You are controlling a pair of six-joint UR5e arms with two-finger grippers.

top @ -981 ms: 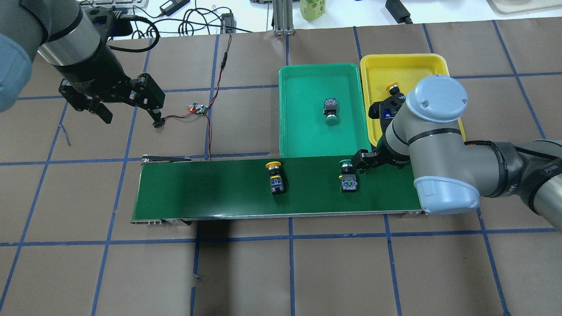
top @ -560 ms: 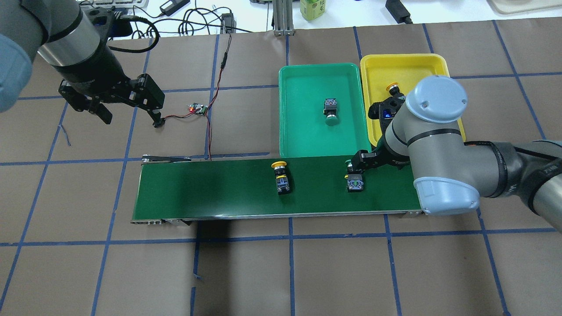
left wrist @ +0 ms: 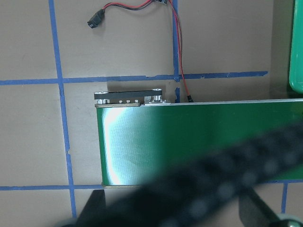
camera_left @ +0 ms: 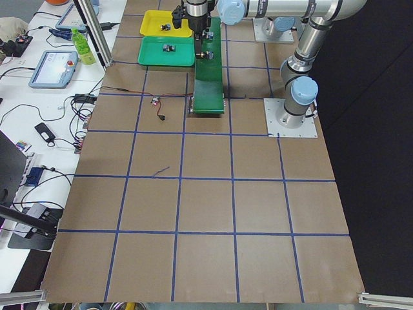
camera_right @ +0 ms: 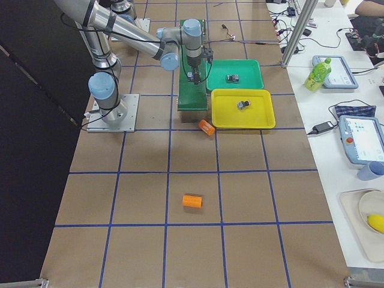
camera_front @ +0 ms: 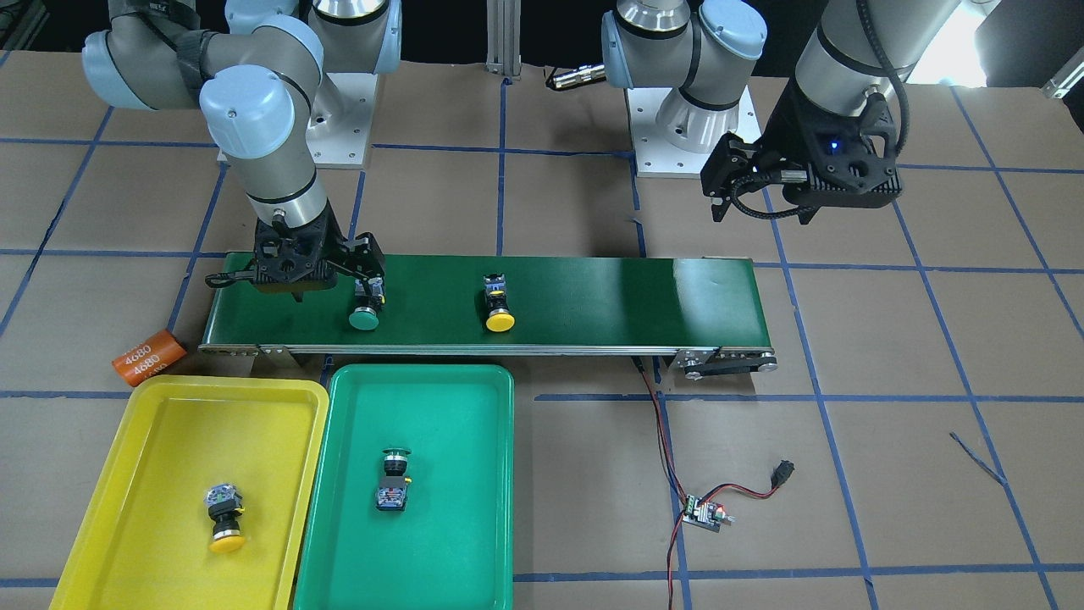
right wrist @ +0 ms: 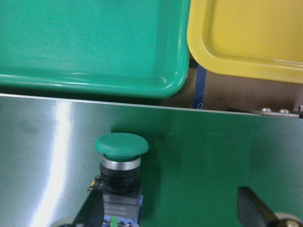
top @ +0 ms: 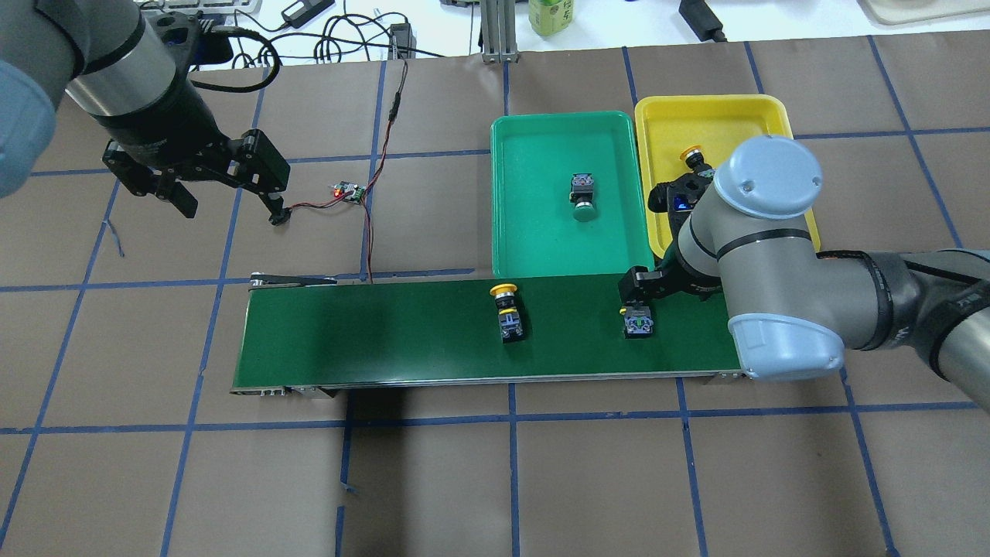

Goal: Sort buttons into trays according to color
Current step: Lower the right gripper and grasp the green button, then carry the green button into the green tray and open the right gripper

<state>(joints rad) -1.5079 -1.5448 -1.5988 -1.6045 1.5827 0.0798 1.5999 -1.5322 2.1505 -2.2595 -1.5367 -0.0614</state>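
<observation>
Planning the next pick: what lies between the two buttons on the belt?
Nothing: the conveyor belt is bare between the yellow button and the green button, clearest in the front-facing view.

A long dark-green belt (top: pixel 387 333) lies across the brown, blue-taped table (top: pixel 541 480). A small circuit board (camera_front: pixel 703 513) sits apart from it, its red and black wires (left wrist: pixel 178 52) running to one belt end. An orange cylinder (camera_front: pixel 149 357) marked 4680 lies by the other end; a second cylinder (camera_right: pixel 192 201) lies well apart.
</observation>
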